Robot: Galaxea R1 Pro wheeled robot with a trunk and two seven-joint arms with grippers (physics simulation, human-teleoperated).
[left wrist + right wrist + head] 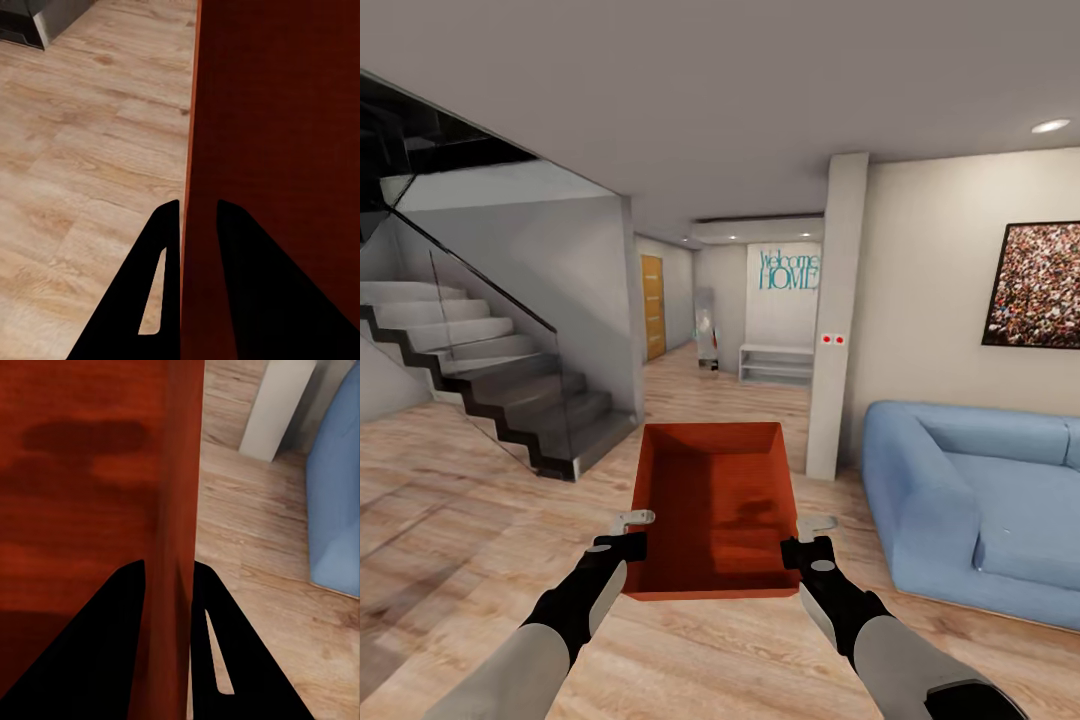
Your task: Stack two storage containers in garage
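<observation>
Carrying one bin (pixel 715 510) level above the wood floor (pixel 450 520), left gripper (pixel 628 532) and right gripper (pixel 807 537) each clamped on a side wall to prevent tipping.

A storage container (pixel 716 510) is held at lower centre of the frame, between the left gripper (pixel 626 534) and the right gripper (pixel 810 538), above the plank floor (pixel 450 520). A staircase (pixel 490 385) is placed at left, a sofa (pixel 980 500) at right, a pillar (pixel 836 320) behind the container.
</observation>
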